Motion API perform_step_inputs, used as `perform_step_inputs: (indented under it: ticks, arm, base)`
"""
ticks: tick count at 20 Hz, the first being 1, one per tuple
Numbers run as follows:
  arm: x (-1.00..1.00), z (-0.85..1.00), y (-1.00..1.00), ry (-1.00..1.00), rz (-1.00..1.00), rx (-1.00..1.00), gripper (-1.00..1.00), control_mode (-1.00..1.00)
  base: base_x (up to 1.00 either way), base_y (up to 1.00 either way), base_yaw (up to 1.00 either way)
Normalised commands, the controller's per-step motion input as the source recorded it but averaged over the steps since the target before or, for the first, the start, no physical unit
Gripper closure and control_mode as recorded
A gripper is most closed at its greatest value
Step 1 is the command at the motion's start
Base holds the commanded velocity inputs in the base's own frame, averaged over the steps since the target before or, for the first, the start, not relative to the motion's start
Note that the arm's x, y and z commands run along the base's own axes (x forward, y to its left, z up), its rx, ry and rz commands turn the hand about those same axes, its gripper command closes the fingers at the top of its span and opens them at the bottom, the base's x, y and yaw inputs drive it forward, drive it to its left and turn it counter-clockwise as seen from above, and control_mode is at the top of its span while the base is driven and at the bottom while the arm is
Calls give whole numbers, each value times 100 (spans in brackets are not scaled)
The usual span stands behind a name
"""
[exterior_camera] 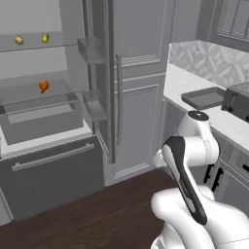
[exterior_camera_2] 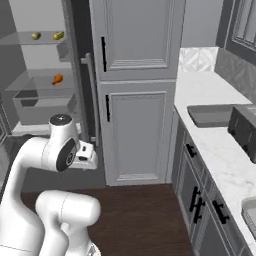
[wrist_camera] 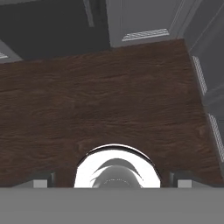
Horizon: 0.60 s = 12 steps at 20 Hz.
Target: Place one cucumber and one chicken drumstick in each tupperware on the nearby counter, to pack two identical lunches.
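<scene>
One orange-brown chicken drumstick lies on a middle shelf of the open fridge, far to the left. A grey tupperware rests on the white counter at the right. The cucumbers are on the fridge's top shelf. My gripper points down at the dark wooden floor, low beside the base and well away from both shelf and counter. Its fingertips stand far apart at the bottom corners of the hand view, open, with nothing between them.
Two yellowish oblong cucumbers sit on the fridge's top shelf. The open fridge door juts toward me beside tall grey cabinets. A boxy toaster stands right of the tupperware.
</scene>
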Motion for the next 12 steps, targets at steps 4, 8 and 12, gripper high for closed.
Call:
perform_step_inputs:
  ticks: [4,8,12]
  arm:
    - [0,0,0,0,0,0,-100,100]
    - [0,0,0,0,0,0,-100,100]
    - [0,0,0,0,0,0,-100,100]
  base:
    - [36,100,-15]
    - [50,95,-9]
    - [49,67,4]
